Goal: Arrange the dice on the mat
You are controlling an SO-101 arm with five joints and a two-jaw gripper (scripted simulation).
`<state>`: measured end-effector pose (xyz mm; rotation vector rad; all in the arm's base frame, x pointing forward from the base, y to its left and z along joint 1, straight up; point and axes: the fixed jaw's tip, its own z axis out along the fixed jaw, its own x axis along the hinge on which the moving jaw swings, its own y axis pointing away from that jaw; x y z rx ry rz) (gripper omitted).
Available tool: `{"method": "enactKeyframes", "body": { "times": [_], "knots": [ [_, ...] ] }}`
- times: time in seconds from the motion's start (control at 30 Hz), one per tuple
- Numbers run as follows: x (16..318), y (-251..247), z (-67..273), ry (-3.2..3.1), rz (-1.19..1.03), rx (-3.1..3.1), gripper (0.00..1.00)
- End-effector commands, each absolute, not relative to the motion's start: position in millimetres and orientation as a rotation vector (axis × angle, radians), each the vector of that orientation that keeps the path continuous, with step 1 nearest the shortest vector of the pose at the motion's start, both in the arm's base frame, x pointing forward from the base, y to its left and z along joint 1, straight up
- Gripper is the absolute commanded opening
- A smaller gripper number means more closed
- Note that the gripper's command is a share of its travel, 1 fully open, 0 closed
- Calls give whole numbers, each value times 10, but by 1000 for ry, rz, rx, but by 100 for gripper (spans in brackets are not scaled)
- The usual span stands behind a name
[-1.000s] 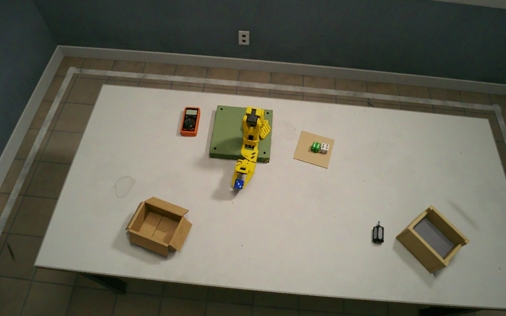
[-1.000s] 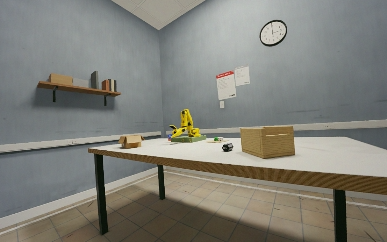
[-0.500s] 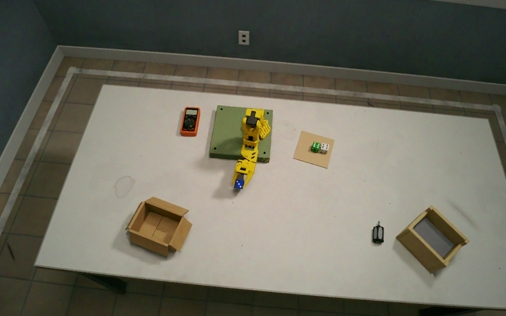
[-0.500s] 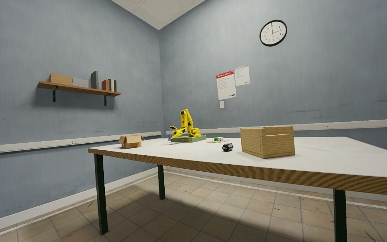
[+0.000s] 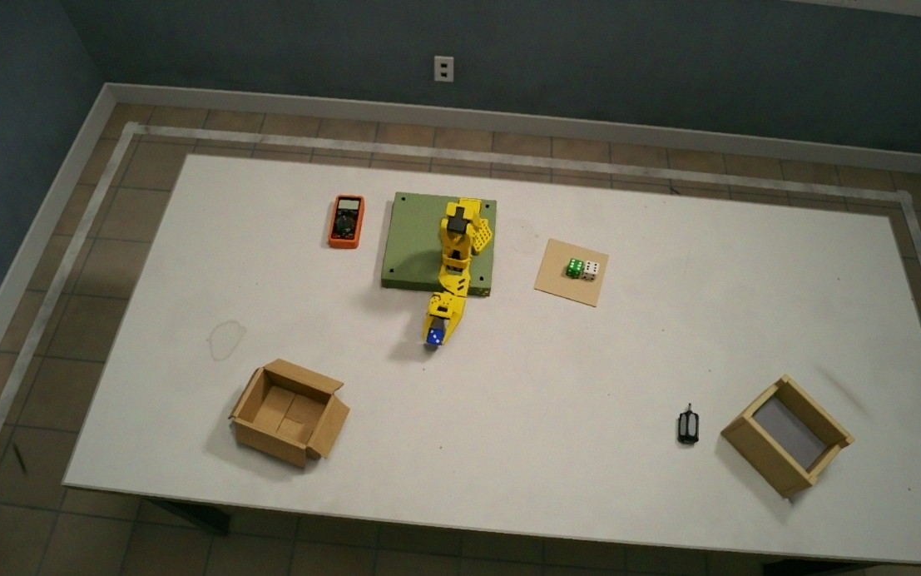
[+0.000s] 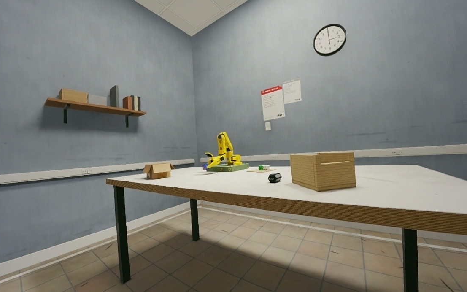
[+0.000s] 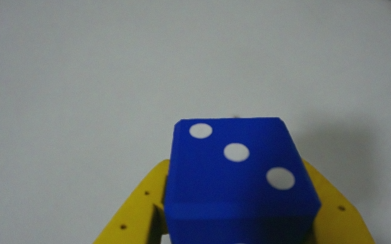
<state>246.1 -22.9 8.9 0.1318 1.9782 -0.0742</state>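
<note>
My gripper [image 5: 434, 334] [image 7: 240, 197] is shut on the blue die [image 5: 434, 335] [image 6: 204, 166] [image 7: 231, 183] and holds it above the white table, in front of the green base. Three pips show on the face turned to the wrist camera; the face below it is mostly cut off. The green die [image 5: 574, 268] [image 6: 261, 167] and the white die [image 5: 590, 270] [image 6: 266, 167] sit side by side on the tan mat [image 5: 557, 286] [image 6: 251, 170]. Both look flat, each with six pips on top, the green one less clearly.
An orange multimeter [image 5: 346, 221] lies left of the green base plate [image 5: 413, 243]. An open cardboard box [image 5: 270, 438] [image 6: 159, 171] stands at the front left. A black object [image 5: 688, 426] [image 6: 274, 177] and a wooden box [image 5: 764, 454] [image 6: 322, 176] are at the front right.
</note>
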Motion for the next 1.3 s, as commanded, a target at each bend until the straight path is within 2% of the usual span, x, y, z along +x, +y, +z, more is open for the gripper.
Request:
{"method": "enactKeyframes", "body": {
  "times": [0.0, 1.27],
  "knots": [
    [2471, -258, 77, 1966, -87, 135, 0],
    [2468, -258, -50, 1966, -87, 135, 0]
  ]
}}
